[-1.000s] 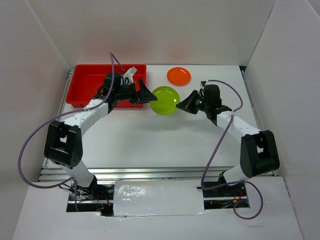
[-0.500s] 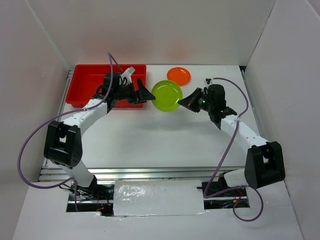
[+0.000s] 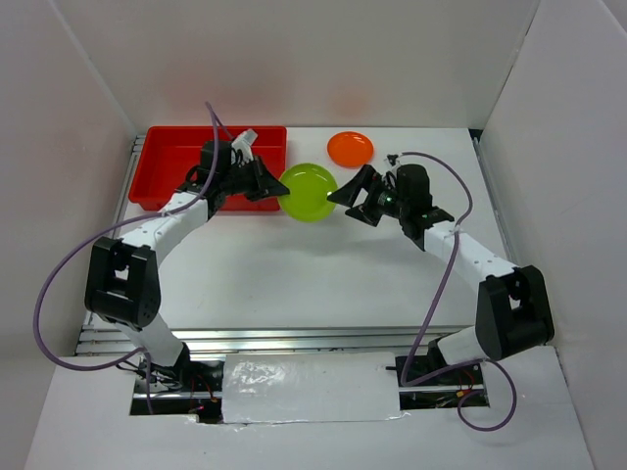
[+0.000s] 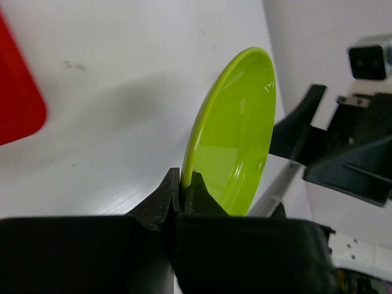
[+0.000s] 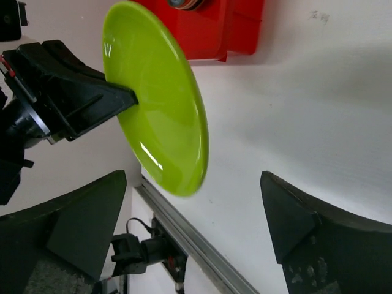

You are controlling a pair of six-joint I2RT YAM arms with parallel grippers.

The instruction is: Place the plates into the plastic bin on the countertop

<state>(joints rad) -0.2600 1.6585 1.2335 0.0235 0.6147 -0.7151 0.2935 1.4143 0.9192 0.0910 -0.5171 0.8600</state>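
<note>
A lime green plate hangs tilted above the white countertop, just right of the red plastic bin. My left gripper is shut on the plate's left rim; in the left wrist view the jaws pinch the edge of the green plate. My right gripper stands open at the plate's right side, not touching it. In the right wrist view the green plate sits ahead of the spread right gripper. An orange plate lies at the back.
White walls close in the left, back and right sides. A metal rail runs along the front edge. Purple cables loop off both arms. The bin's corner lies just behind the held plate.
My right gripper has opened and let go of the green plate. My left gripper has shut on its left rim. The plate has shifted left toward the bin.
</note>
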